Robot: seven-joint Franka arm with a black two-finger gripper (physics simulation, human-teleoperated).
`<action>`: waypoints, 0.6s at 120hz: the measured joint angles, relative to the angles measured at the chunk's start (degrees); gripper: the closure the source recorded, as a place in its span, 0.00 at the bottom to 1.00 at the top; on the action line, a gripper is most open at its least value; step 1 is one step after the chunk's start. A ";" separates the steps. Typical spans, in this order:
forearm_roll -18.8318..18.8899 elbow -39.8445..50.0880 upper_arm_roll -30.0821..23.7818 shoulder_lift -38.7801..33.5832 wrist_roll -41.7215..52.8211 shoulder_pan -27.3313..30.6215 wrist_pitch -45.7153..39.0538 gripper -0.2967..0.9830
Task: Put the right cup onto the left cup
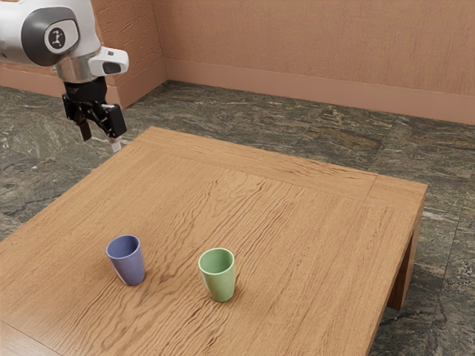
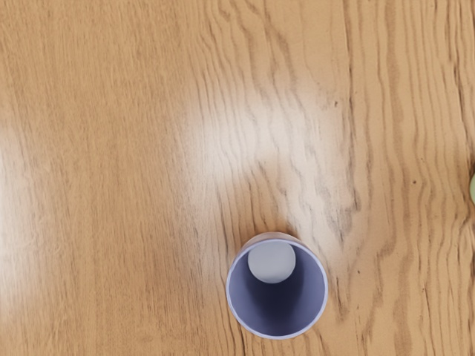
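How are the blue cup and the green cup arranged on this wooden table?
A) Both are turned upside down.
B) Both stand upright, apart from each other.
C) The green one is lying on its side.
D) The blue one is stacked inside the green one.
B: in the exterior view the blue cup and the green cup each stand mouth up on the table, with a gap between them.

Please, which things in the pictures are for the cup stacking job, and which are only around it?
For the job:
- blue cup
- green cup
- open gripper

Only around:
- wooden table, carrying both cups
- stone floor
- wall
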State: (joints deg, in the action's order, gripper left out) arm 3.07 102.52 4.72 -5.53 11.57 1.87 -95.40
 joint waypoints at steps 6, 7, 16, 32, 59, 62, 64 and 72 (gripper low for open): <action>0.00 0.02 -0.04 -0.03 -0.08 0.01 -0.06 0.23; 0.00 0.03 -0.04 -0.05 -0.10 0.00 -0.07 0.23; 0.01 0.15 -0.06 -0.17 -0.20 -0.04 -0.17 0.23; -0.05 0.72 -0.14 -0.24 -0.37 -1.91 -0.32 0.23; -0.84 3.78 -0.26 2.01 -0.53 -4.45 -2.58 0.23; -0.88 4.07 -0.65 2.48 -0.56 -4.48 -2.73 0.23; -0.91 4.29 -0.93 2.78 -0.59 -4.55 -2.82 0.23; -1.76 5.93 -1.56 3.61 -0.67 -5.38 -3.79 0.23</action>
State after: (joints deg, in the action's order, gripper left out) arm 1.31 108.45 3.16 -1.92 10.90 -3.51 -99.20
